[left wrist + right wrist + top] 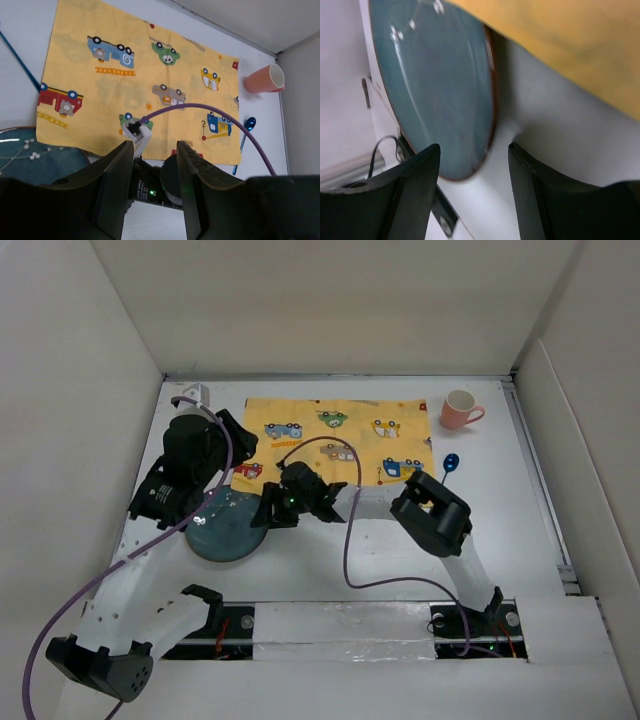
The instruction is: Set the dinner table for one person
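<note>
The white dinner table [400, 560] holds a teal plate [222, 530] at the front left, just off the yellow car-print mat [340, 435]. My right gripper [268, 512] is open at the plate's right edge. In the right wrist view the plate's brown rim [490, 125] lies between the open jaws of that gripper [475, 146], low over the table [545, 115]. My left gripper [243, 445] hovers open and empty above the plate's far side. In its wrist view the left gripper [155, 147] frames the right arm's wrist, with the plate [30, 155] at lower left.
A pink cup [459, 409] stands upright at the back right, also in the left wrist view [263, 79]. A blue spoon [450, 463] lies by the mat's right edge. A thin blue rod [20, 60] lies left of the mat [140, 75]. White walls enclose the table.
</note>
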